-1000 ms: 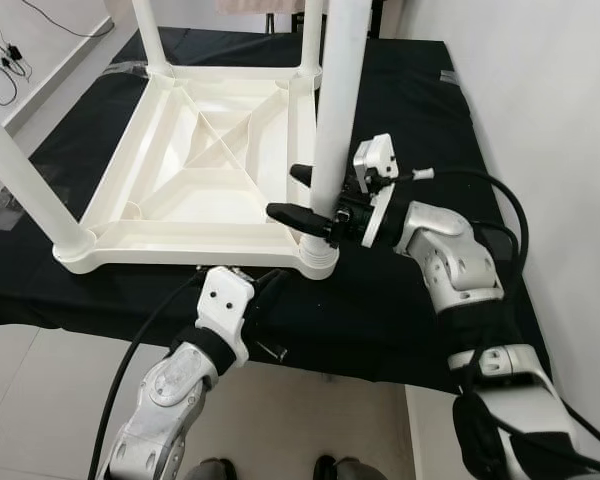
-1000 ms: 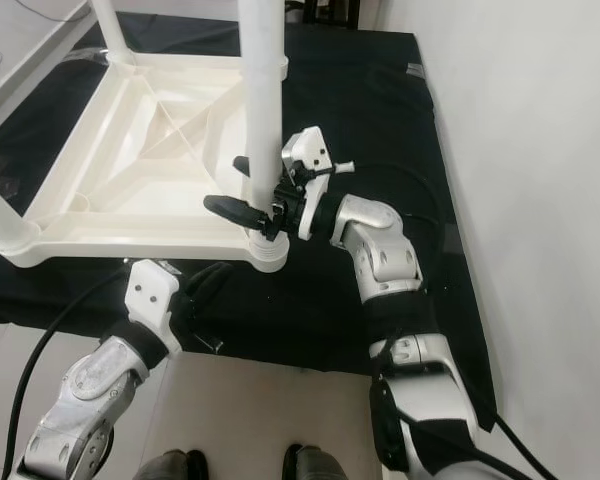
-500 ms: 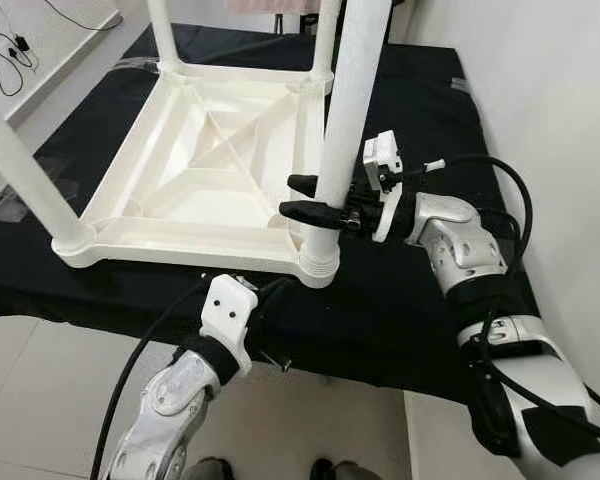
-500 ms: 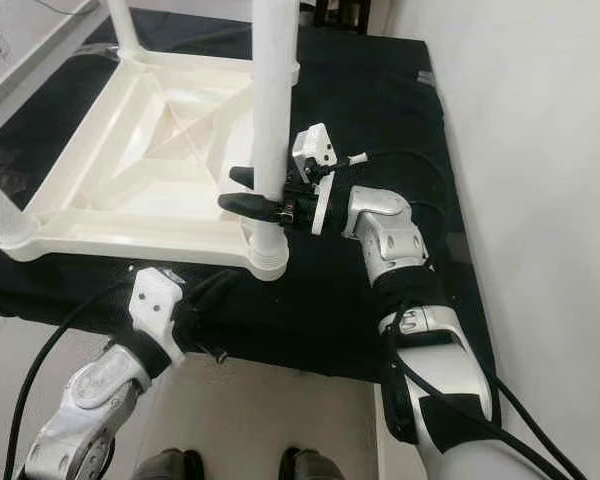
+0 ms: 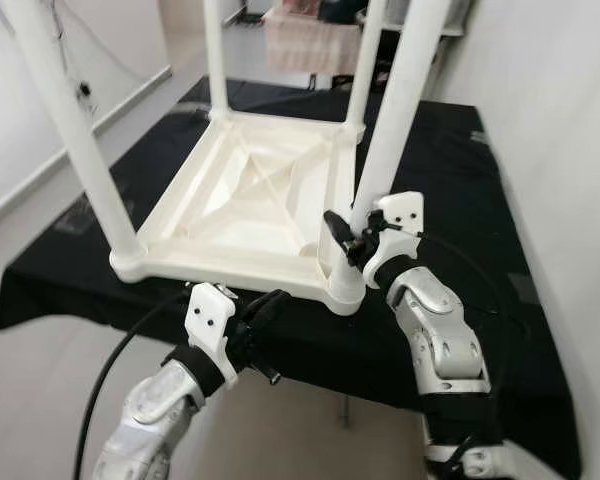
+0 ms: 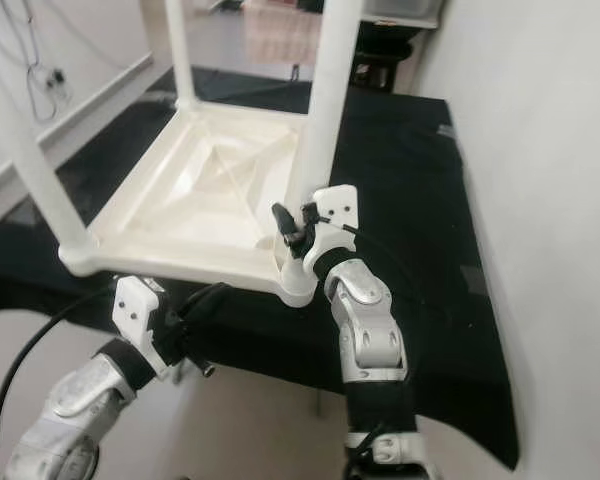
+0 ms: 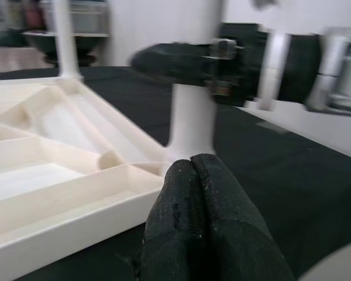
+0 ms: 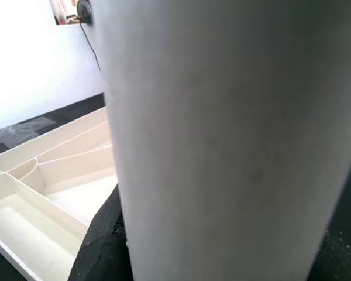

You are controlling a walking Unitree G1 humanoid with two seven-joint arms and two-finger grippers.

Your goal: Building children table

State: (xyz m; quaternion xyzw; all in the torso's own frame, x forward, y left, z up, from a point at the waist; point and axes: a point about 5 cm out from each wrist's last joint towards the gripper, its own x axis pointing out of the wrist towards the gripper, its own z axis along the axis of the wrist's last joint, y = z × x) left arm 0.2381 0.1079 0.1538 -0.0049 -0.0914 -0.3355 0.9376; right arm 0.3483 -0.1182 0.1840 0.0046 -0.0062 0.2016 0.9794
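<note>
1. Head views: the right gripper point(image 5: 342, 238) is clamping the white plastic leg point(image 5: 380, 170) at the upturned white plastic tabletop's point(image 5: 250, 200) near right corner; slipping could be tilting it.
2. Left wrist view: the left gripper point(image 7: 193, 175), fingers together, is hovering near that corner, risking a nudge.
3. Right wrist view: the leg is blocking sight.

Bright, even indoor light fills both eye views, slightly soft with motion blur. The white table leg point(image 8: 222, 129) looms pale and out of focus in the right wrist view. In the left wrist view the background is smeared, and the left gripper's fingers point(image 7: 207, 234) stay fairly sharp.
</note>
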